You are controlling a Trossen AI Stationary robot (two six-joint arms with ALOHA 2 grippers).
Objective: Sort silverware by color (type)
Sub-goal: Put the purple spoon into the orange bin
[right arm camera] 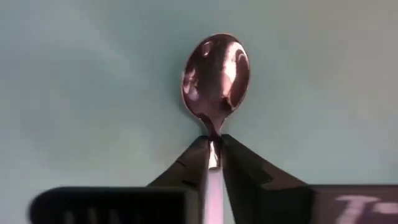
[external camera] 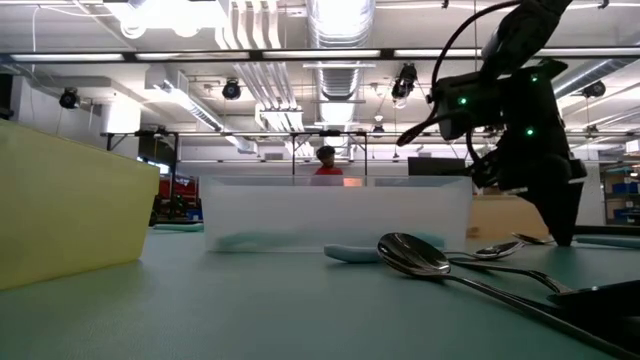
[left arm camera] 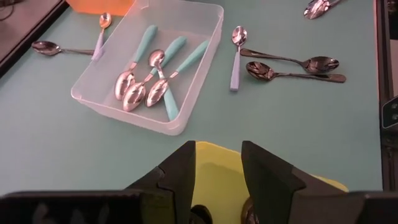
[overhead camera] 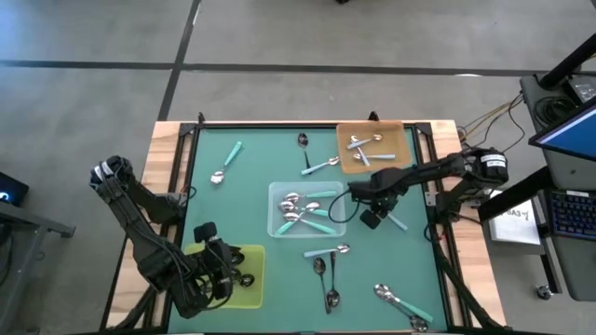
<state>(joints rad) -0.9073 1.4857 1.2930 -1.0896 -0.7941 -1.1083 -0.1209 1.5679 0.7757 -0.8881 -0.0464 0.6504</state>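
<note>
Green matting covers the table [overhead camera: 251, 167]. From above, the right arm reaches in from the right edge, its gripper [overhead camera: 371, 218] just right of the clear tray [overhead camera: 276, 225] of teal-handled spoons [overhead camera: 305, 213]. The left arm is folded at the near left, its gripper [overhead camera: 226, 268] over the yellow tray [overhead camera: 251, 279].

At table height, the right gripper [external camera: 555, 215] points straight down.

Left wrist: fingers [left arm camera: 180, 177] narrowly apart, holding nothing.

Right wrist: fingers [right arm camera: 186, 171] pinch a pale-handled spoon [right arm camera: 216, 78] by the neck, bowl forward.

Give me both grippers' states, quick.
Left gripper: open, empty, over the yellow-green tray.
Right gripper: shut on a pale-handled spoon.
</note>
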